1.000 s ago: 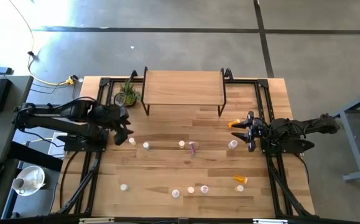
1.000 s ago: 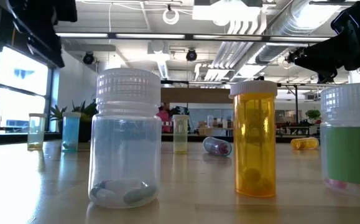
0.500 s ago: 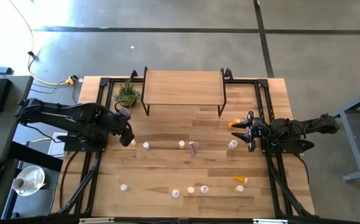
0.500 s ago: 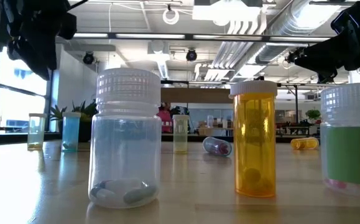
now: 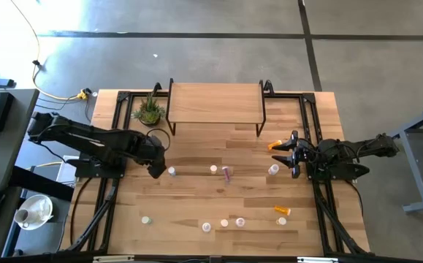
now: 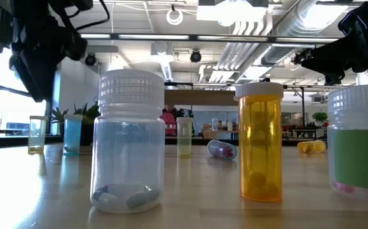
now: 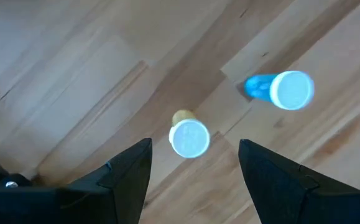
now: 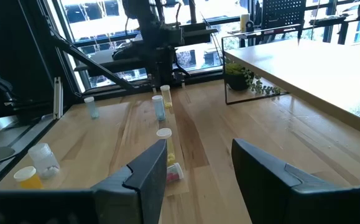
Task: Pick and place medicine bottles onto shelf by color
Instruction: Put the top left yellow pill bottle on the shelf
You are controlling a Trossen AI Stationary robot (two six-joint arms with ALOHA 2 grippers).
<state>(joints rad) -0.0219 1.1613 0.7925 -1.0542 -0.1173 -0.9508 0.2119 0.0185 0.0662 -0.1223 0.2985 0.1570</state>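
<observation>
Shelf [image 5: 215, 103] at the table's [image 5: 189, 201] far edge, middle; potted plant [image 5: 149, 111] just left of it. Left gripper [image 5: 158, 170] above two upright bottles [image 7: 189, 137] left of centre, fingers apart. Right gripper [image 5: 292, 156] at the right side, fingers apart, beside a lying bottle [image 5: 275, 145]. More bottles [image 5: 224, 222] in a loose row near the front edge.

Left claw [image 7: 192, 171] points down, fingers spread; right claw [image 8: 195, 165] level, parted.

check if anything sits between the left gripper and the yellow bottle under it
Nothing visible does. The left gripper hangs open right above the yellow bottle, with bare tabletop around it; the blue bottle stands off to one side.
</observation>
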